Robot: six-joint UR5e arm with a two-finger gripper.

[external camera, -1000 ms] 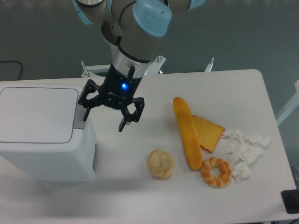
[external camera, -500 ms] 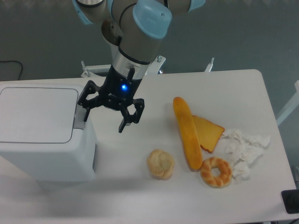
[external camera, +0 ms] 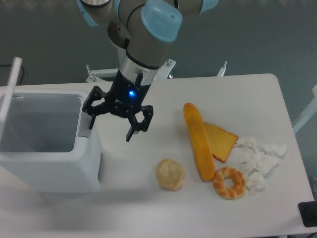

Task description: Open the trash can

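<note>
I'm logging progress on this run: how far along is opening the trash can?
It looks essentially done. The trash can shows its empty inside, and its lid stands raised at the far left edge. The gripper is open, holding nothing, with one of its fingers at the grey push tab on the bin's right edge. Probably all that is left is to pull the arm away; the food lies untouched.

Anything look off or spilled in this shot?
Nothing stands out. The trash can has its lid swung upright at the far left, inside looks empty. The gripper hangs open by its grey tab. Breads and crumpled tissue lie tidy on the table.
</note>
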